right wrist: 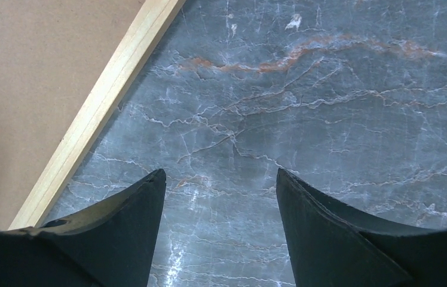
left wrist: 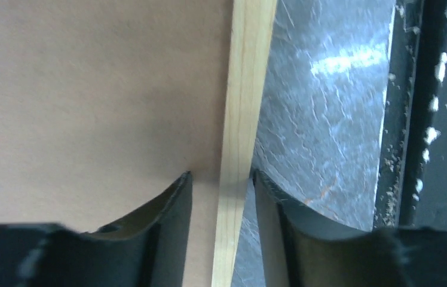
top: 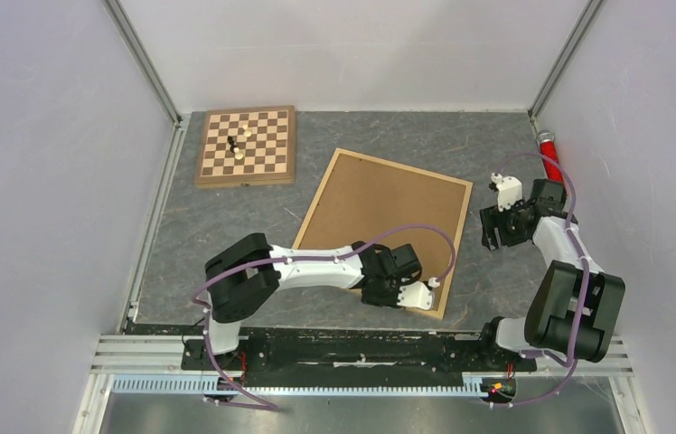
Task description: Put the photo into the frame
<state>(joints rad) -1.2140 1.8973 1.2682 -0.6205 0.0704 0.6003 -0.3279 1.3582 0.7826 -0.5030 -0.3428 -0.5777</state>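
The frame (top: 318, 197) of light wood lies flat and slanted at mid table, its opening filled by a brown backing board (top: 389, 212). The photo is out of view. My left gripper (top: 404, 291) is down at the frame's near edge. In the left wrist view it (left wrist: 222, 174) straddles the wooden border strip (left wrist: 248, 89): the right finger is right at the strip, while the left finger stands over the board (left wrist: 89, 89) with a gap. My right gripper (top: 490, 237) hovers just right of the frame. It (right wrist: 220, 173) is open over bare table, with the border (right wrist: 107, 95) to its left.
A chessboard (top: 246, 146) with a few pieces (top: 237, 145) sits at the back left. A red cylinder (top: 549, 149) lies against the right wall. The black mounting rail (left wrist: 412, 119) runs close along the frame's near edge. White walls enclose the table.
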